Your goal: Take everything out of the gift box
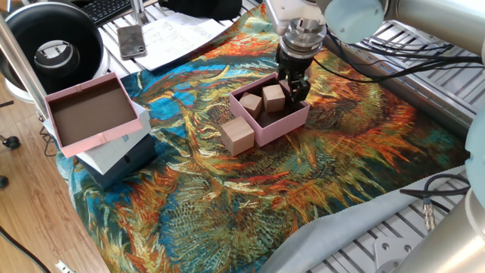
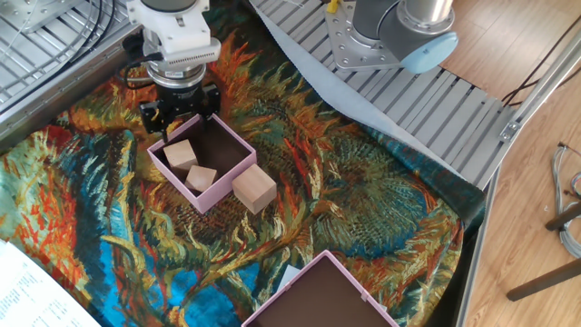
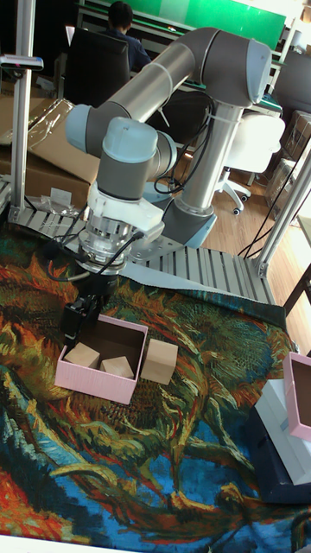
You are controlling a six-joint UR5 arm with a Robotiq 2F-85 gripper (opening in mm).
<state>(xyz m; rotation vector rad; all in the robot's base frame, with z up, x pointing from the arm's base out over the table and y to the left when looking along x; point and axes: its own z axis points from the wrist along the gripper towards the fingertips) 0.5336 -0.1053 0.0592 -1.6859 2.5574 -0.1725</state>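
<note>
Nearest in one fixed view, largest wooden block (image 1: 238, 136) already out on the patterned cloth (image 1: 341, 159), touching the outer wall of the gift box (image 1: 292, 120); two smaller blocks (image 1: 274, 98) (image 1: 251, 104) still inside on the dark floor. Just beyond the nearer of these, gripper (image 1: 292, 86) poised low at the box's far wall, block lying directly toward the camera side of it, no clear long axis on a near-cube. Arm dropped almost vertically from above, jaws wide open and gripping nothing.
</note>
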